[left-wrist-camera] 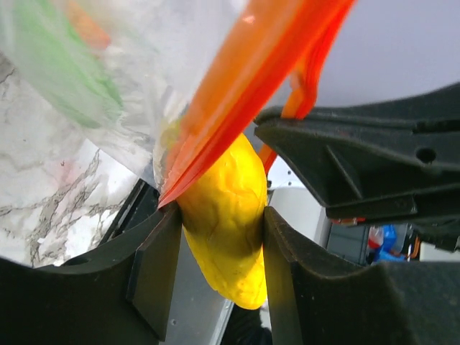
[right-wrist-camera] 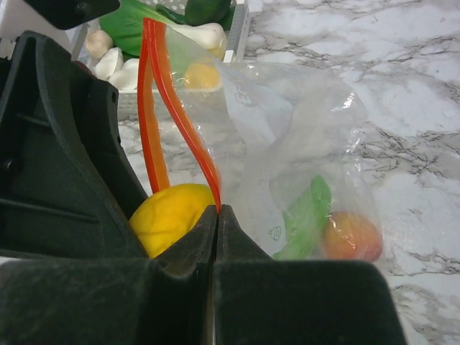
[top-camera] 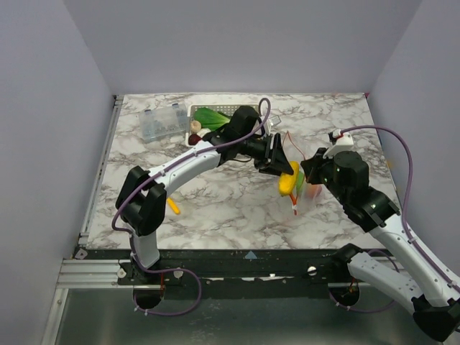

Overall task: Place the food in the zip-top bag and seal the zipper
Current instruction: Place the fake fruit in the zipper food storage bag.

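Yellow fruit (left-wrist-camera: 223, 215) clamped in left gripper (left-wrist-camera: 221, 248); right gripper (right-wrist-camera: 217, 215) pinched shut on zipper (right-wrist-camera: 149, 108).

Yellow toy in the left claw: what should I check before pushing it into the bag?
1. Grip of the left claw on the yellow toy: ok, clamped between both fingers.
2. Hold of the right claw on the zipper: ok, shut on one strip.
3. Mouth of the bag open: ok, the two strips stand apart in the right wrist view.
4. Toy lined up between the strips: cannot tell; one strip lies against its top.
5. Room inside: ok, only a green piece and an orange piece at the bottom.
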Action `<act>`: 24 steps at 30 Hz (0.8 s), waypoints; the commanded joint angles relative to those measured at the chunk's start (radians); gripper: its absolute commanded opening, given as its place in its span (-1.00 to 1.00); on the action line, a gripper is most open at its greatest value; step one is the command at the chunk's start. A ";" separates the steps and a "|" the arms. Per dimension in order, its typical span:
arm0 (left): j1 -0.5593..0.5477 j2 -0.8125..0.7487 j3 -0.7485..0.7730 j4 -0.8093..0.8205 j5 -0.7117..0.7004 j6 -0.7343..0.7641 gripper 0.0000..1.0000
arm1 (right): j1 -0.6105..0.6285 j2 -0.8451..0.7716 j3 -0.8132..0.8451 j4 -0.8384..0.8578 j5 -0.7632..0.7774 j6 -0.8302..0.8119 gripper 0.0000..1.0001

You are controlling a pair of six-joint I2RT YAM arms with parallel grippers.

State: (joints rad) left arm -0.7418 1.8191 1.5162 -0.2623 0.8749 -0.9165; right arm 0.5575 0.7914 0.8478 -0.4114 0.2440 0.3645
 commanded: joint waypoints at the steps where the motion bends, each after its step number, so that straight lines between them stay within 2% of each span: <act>1: -0.002 -0.024 -0.026 0.030 -0.153 -0.205 -0.70 | 0.007 -0.006 0.010 0.022 -0.038 -0.020 -0.99; 3: -0.004 -0.043 -0.084 0.129 -0.202 -0.322 -0.69 | 0.006 -0.006 0.009 0.022 -0.043 -0.019 -0.99; 5: -0.007 -0.042 -0.076 0.149 -0.250 -0.347 -0.66 | 0.007 -0.011 0.005 0.026 -0.053 -0.018 -0.99; 8: -0.007 -0.022 -0.017 0.145 -0.302 -0.294 -0.43 | 0.007 -0.011 0.007 0.031 -0.064 -0.018 -0.99; 12: -0.011 0.002 0.091 0.028 -0.404 -0.178 -0.19 | 0.006 -0.014 0.002 0.024 -0.062 -0.009 -0.99; 15: -0.017 0.005 0.107 0.033 -0.435 -0.144 0.31 | 0.007 -0.022 -0.003 0.029 -0.061 -0.005 -0.99; 18: -0.024 0.007 0.127 0.011 -0.447 -0.120 0.64 | 0.007 -0.020 -0.002 0.028 -0.051 -0.001 -0.99; 20: -0.032 0.004 0.149 -0.028 -0.467 -0.092 0.77 | 0.007 -0.015 -0.002 0.021 -0.035 0.004 -0.99; 24: -0.032 -0.018 0.144 -0.041 -0.474 -0.074 0.78 | 0.007 -0.012 -0.001 0.021 -0.026 0.007 -0.99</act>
State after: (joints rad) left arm -0.7666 1.8160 1.6455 -0.2615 0.4526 -1.0420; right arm 0.5575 0.7811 0.8478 -0.4038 0.2115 0.3656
